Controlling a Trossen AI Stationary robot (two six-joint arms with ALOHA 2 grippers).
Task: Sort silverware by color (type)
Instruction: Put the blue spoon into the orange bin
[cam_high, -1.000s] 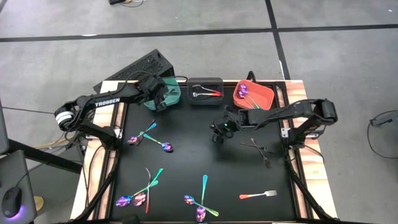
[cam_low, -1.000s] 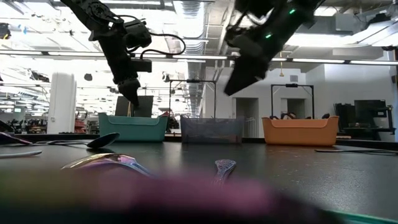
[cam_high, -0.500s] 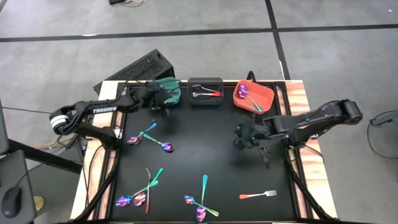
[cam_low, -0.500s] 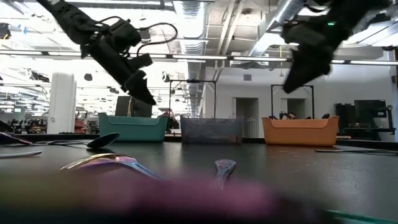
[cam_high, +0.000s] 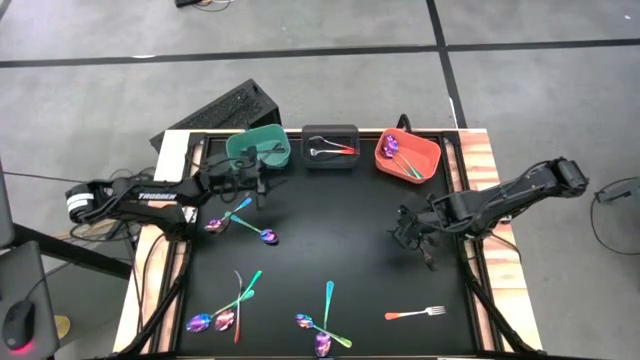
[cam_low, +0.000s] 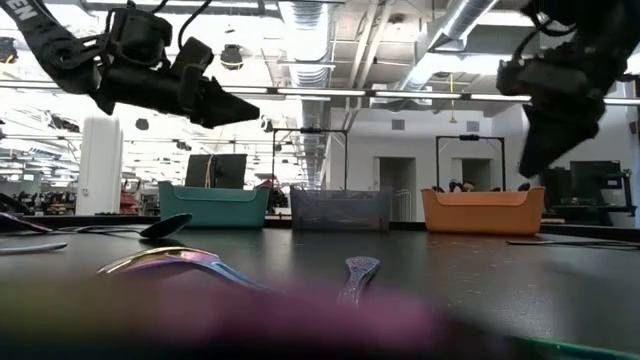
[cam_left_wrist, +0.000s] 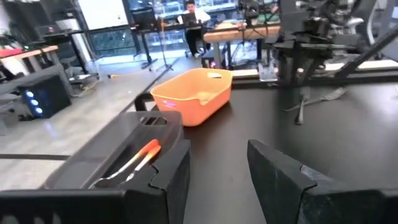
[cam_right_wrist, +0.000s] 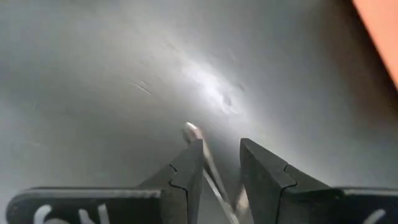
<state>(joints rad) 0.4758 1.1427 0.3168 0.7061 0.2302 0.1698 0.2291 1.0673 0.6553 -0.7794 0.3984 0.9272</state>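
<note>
We read "TROSSEN" in white on the left arm (cam_high: 150, 197), whose left end effector (cam_high: 247, 180) hangs with fingers apart and empty just in front of the teal bin (cam_high: 259, 150). The grey bin (cam_high: 331, 147) holds two red-handled pieces, the orange bin (cam_high: 407, 154) purple ones, and more silverware (cam_high: 240, 298) lies scattered over the black worktop (cam_high: 330, 240). The right end effector (cam_high: 407, 228), fingers slightly apart, sits low over the dark grey silverware (cam_high: 420, 243), one thin handle (cam_right_wrist: 211, 171) showing between them.
</note>
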